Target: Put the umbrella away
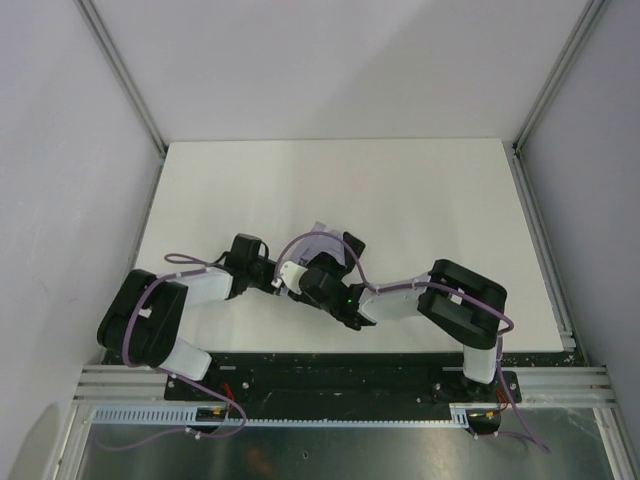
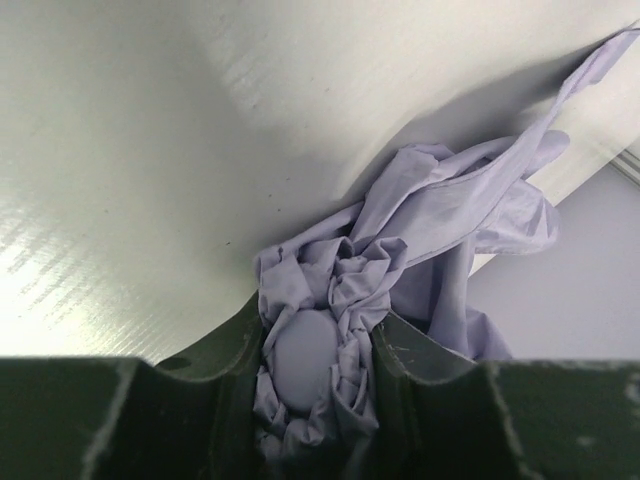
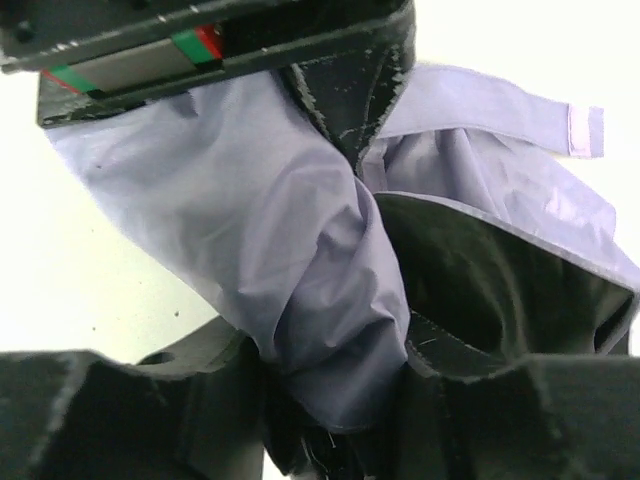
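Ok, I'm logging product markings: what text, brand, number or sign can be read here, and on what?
None readable.
The umbrella fabric and its strap tab are blank; the red and green stripes are plain colour marks, not text.

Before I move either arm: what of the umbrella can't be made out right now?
Left wrist view: the left tool clamps the umbrella; its lower end is cut by the bottom edge.
Right wrist view: fabric fills the right tool; clamped or loose, cannot tell.
Top view: both tools hide most of it.
Shaft: seen in no view.
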Action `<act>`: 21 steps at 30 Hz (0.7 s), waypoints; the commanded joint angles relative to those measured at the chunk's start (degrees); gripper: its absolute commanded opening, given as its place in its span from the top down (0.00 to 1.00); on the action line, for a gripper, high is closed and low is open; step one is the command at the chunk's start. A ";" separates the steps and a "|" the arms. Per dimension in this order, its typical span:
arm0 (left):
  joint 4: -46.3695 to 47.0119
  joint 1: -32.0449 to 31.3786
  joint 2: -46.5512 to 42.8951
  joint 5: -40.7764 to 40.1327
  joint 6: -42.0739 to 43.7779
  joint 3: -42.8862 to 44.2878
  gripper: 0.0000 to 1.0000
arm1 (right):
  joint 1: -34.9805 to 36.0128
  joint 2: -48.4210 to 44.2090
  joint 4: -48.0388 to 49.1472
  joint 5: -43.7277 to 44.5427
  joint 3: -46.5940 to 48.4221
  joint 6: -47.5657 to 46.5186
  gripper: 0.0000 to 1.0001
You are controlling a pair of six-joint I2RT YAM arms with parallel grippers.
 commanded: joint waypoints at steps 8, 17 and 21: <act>-12.24 -0.23 -1.31 -3.38 4.46 -0.30 0.59 | -7.12 5.94 -9.27 -22.94 1.59 10.72 1.00; -12.06 5.91 -13.93 -7.87 16.47 0.80 0.01 | -14.47 8.30 -13.45 -44.40 0.82 16.07 1.00; -12.10 10.58 -24.34 -6.70 20.00 -2.23 0.01 | -18.87 9.38 -12.44 -54.11 0.81 20.28 1.00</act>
